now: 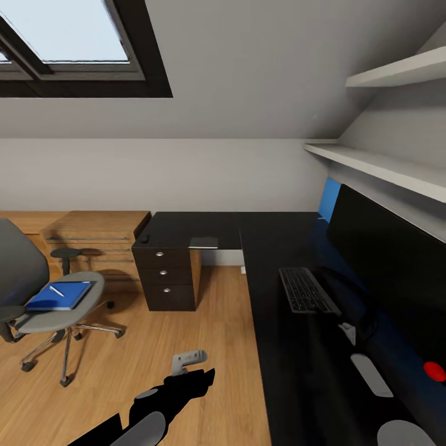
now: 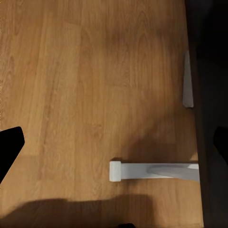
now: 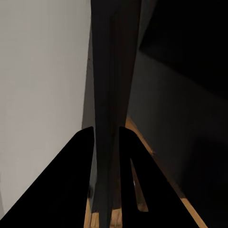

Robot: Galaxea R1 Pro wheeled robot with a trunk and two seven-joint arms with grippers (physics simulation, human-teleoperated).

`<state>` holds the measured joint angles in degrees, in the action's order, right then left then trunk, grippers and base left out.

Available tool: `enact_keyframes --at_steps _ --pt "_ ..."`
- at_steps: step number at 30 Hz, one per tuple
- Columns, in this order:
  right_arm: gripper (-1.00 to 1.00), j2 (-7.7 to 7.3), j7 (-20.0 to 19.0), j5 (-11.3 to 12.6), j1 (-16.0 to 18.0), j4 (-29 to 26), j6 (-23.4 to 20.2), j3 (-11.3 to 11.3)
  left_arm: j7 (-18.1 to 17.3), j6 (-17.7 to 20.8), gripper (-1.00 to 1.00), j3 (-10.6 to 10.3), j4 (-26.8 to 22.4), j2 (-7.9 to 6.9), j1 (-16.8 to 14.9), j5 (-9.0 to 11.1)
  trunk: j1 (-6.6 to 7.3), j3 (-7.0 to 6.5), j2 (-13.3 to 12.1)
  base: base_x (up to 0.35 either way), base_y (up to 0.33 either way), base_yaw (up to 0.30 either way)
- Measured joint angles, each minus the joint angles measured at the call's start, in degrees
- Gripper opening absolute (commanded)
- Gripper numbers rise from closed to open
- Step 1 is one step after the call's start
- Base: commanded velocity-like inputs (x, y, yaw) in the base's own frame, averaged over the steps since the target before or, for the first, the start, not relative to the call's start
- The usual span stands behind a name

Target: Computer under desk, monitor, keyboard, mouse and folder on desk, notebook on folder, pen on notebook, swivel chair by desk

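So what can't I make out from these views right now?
- Notebook: head view, not separable from the folder under the pen on the chair.
- Mouse: small dark blob at the desk far corner; too small to confirm.
- Monitor: cut off by the right edge.
- Left gripper: seen end-on, opening unclear.
- Right gripper: dark silhouettes, state unclear.

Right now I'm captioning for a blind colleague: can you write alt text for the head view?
An L-shaped matte black desk runs along the right, carrying a slim grey keyboard in front of a wide black monitor. At left on the oak floor, a grey swivel chair holds a bright blue folder with a white pen on top.
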<state>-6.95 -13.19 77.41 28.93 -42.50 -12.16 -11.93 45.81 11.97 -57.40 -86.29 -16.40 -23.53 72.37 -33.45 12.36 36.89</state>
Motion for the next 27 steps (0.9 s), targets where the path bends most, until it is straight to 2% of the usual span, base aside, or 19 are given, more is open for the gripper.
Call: enact_keyframes --at_steps 5,10,27 --pt "-1.00 -0.55 0.52 0.07 0.35 0.12 0.26 -0.03 -0.04 0.00 1.00 0.00 0.07 0.00 -0.02 0.02 0.00 0.00 0.00 0.000 0.000 0.000" --pt "-1.00 -0.69 0.93 -0.04 0.40 0.14 2.41 -0.11 -0.10 0.00 1.00 0.00 0.08 0.00 0.02 0.05 0.00 0.00 0.00 0.000 -0.057 0.000" --pt "-1.00 -1.24 1.05 0.03 0.41 0.16 2.29 -0.20 -0.04 0.00 1.00 0.02 0.16 -0.05 0.00 0.17 0.00 0.00 0.00 0.000 -0.009 0.000"
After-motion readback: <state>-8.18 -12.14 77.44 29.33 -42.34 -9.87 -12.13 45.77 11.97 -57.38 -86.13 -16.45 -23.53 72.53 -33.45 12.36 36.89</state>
